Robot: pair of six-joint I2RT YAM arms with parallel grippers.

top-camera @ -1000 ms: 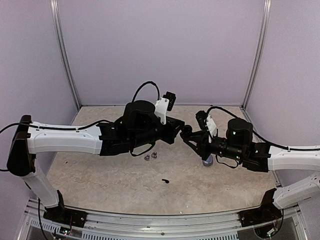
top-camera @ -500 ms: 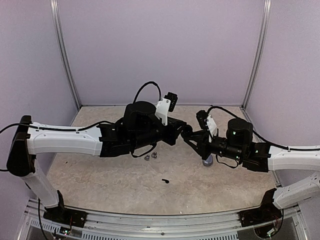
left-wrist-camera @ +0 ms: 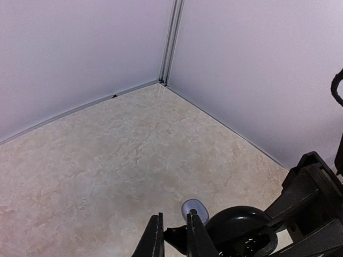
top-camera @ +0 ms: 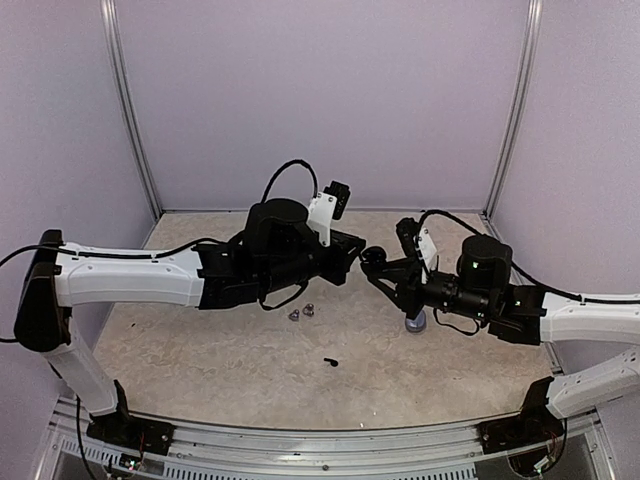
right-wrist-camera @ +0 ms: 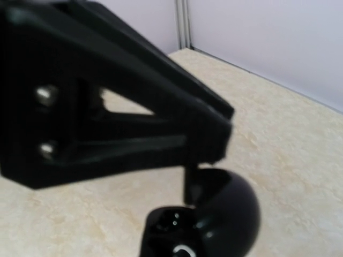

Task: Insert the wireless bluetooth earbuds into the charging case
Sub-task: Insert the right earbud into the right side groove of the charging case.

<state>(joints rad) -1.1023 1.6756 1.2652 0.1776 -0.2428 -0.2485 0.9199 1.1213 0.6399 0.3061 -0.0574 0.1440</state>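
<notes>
Top external view has the two arms reaching in from either side and meeting nose to nose above the middle of the tabletop [top-camera: 200, 350]. The left pincer [top-camera: 352, 262] comes in from 9 o'clock and the right pincer [top-camera: 376, 268] from 3 o'clock. At the tip of the right pincer sits a round black charging case [top-camera: 371, 256], lifted clear of the surface; that pincer looks clamped tight on it. The right wrist view shows the case's glossy dome low in the picture, with the blurred black body of the other arm just above it. From the left wrist, that pincer's fingers [left-wrist-camera: 195, 238] stand almost together, only a thin slit between them. Something small and dark sits at their tips, right against the case, but I cannot tell whether it is an earbud. Down on the tabletop, at about 7 o'clock from the meeting point, a pair of silvery-grey earbuds [top-camera: 309, 309] lie just beside each other under the left forearm. A black earbud [top-camera: 330, 361] lies alone nearer the arm bases, at 6 o'clock from them. A bluish-grey puck [top-camera: 415, 322] rests under the right arm, at 5 o'clock from the case.
</notes>
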